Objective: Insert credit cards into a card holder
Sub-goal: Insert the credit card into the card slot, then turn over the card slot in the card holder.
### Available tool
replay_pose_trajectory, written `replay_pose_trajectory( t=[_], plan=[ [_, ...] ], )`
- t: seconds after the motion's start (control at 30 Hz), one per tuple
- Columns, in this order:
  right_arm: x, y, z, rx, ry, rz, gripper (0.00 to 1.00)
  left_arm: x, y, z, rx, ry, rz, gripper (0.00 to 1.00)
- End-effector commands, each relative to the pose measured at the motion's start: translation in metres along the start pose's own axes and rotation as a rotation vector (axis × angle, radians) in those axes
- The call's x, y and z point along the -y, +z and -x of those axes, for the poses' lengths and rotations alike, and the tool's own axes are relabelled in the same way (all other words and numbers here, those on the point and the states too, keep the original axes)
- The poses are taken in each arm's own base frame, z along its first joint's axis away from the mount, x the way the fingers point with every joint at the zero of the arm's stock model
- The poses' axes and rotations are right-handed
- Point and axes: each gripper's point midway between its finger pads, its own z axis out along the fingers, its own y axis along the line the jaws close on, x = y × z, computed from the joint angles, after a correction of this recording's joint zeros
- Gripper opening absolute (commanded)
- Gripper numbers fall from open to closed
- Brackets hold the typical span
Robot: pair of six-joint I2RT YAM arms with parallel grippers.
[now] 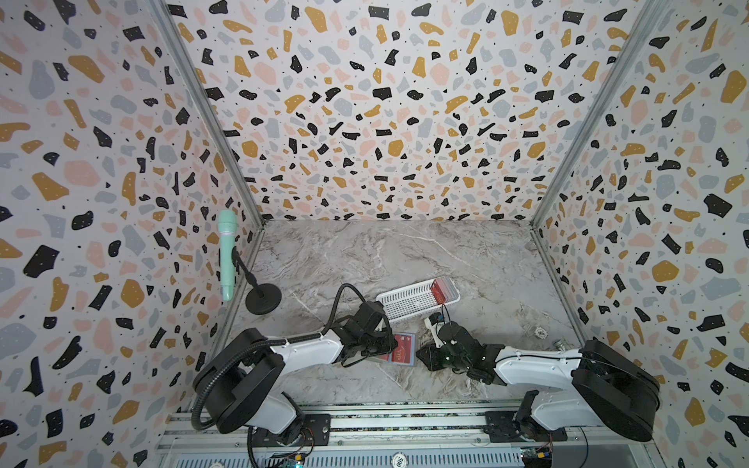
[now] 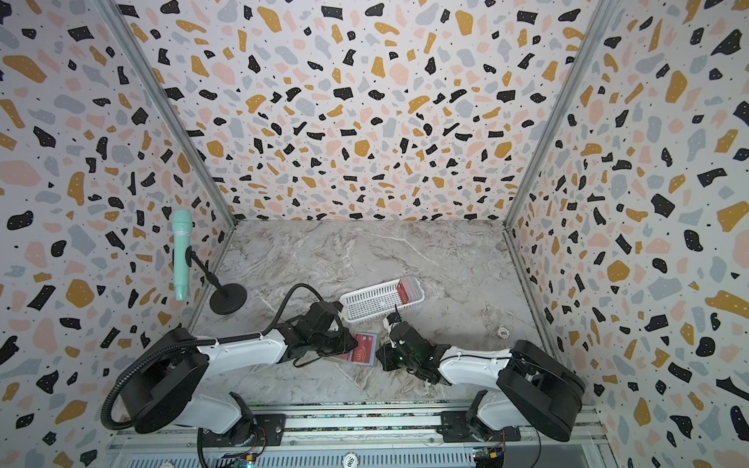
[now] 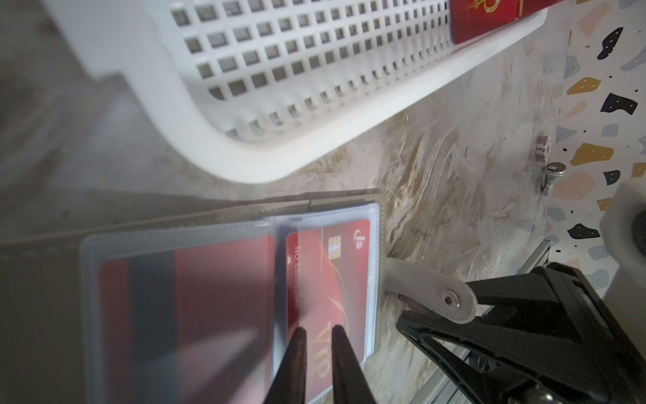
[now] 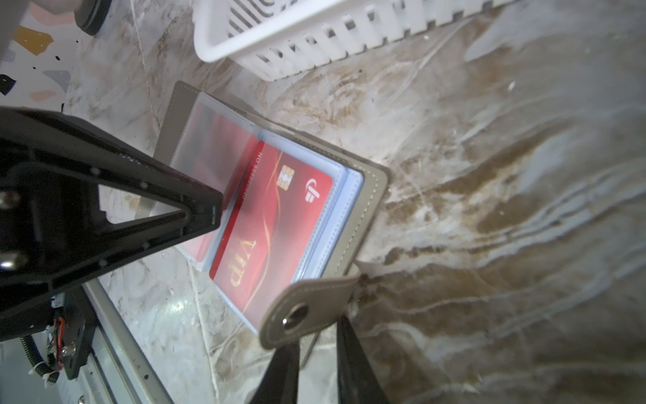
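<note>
Credit cards were in three places: a VIP card (image 4: 276,217) lay on the right page of the open card holder (image 4: 370,210), a second red card (image 3: 216,297) sat behind the clear sleeve of the left page, and more cards (image 1: 441,288) waited at the right end of the white basket (image 1: 405,306). The holder lay flat on the near middle of the bench (image 1: 364,259), between the two arms and just nearer than the basket. The left fingers (image 3: 295,367) stood a narrow slit apart over the near end of the VIP card, both above its top face and gripping nothing visible. How deep that card sat in its sleeve could not be told. The right fingers (image 4: 356,370) were partly closed, with their tips at the snap tab (image 4: 300,311), which looked raised off the bench; whether they pinched it was unclear. The cards looked light, thin, stiff and glossy, so a flat one would likely slip and was best nipped across both faces at an exposed short end. The sleeves seemed soft and clingy. Being light, the holder would probably slide on the smooth marble unless steadied by its tab or cover edge.
</note>
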Motion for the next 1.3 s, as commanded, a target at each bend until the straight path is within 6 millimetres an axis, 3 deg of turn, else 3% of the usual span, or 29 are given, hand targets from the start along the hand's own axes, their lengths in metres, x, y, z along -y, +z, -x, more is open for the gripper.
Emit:
replay_pose_trajectory(
  t=[0.0,0.33,0.6,1.1,1.27],
  plan=[
    [-0.013,-0.005,0.007,0.026,-0.024,0.040,0.22,-0.004,-0.004,0.005,0.015,0.022,0.047,0.14],
    [-0.033,-0.006,0.014,0.044,-0.029,0.123,0.22,-0.017,0.009,-0.002,-0.024,0.012,0.085,0.07],
    [-0.033,0.002,0.012,0.028,0.007,0.130,0.23,-0.025,0.011,-0.007,-0.035,0.008,0.108,0.04],
    [-0.042,0.009,0.016,0.030,-0.006,0.167,0.24,-0.022,0.013,-0.012,-0.043,-0.014,0.066,0.02],
    [-0.046,0.011,0.019,0.036,-0.016,0.172,0.24,-0.013,0.008,-0.008,-0.028,-0.008,0.033,0.02]
  ],
)
